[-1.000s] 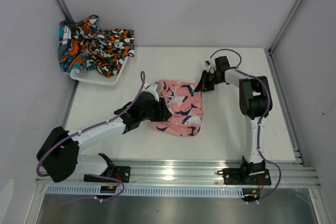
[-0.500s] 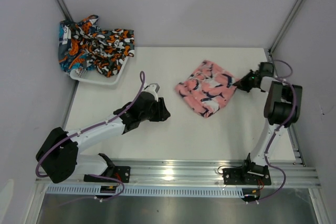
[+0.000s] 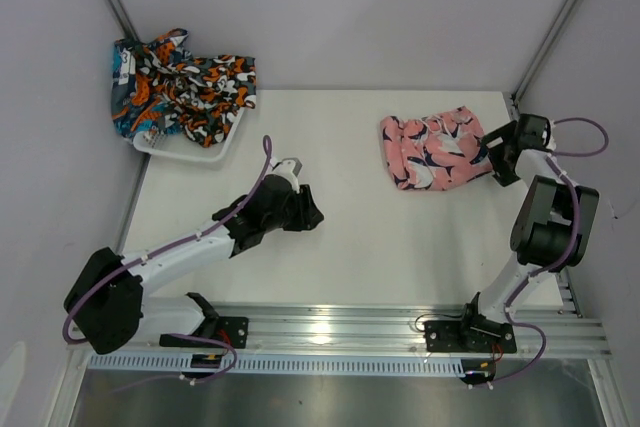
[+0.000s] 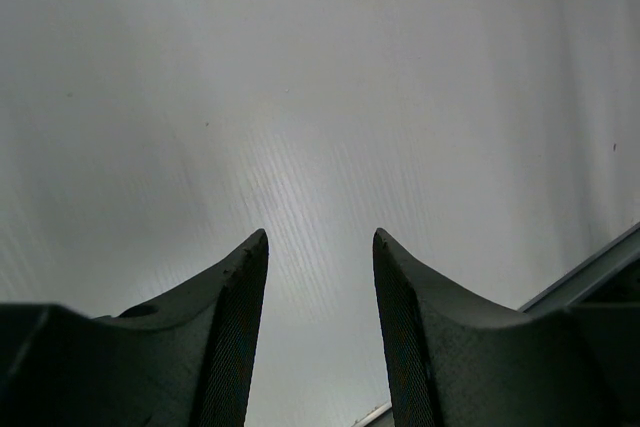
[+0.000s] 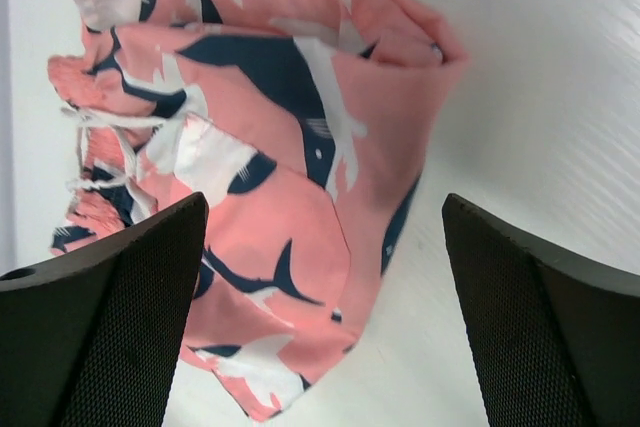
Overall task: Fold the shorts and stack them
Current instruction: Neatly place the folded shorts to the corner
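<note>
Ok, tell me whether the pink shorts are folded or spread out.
Folded: the pink shorts lie doubled over, layered edges showing in the right wrist view.

Lab test cell: white table (image 3: 350, 267), aluminium rail (image 3: 330, 332), plain grey enclosure walls (image 3: 350, 7).

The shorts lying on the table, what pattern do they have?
Pink shorts with navy-and-white sharks, clearest in the right wrist view.

The left arm (image 3: 180, 247) and the right arm (image 3: 550, 227) have white links with black joints. Behind each pincer runs a purple cable (image 3: 268, 159). The left pincer (image 4: 320, 237) and the right pincer (image 5: 325, 202) have black wedge fingers (image 5: 110, 317) with finely hatched inner faces.
</note>
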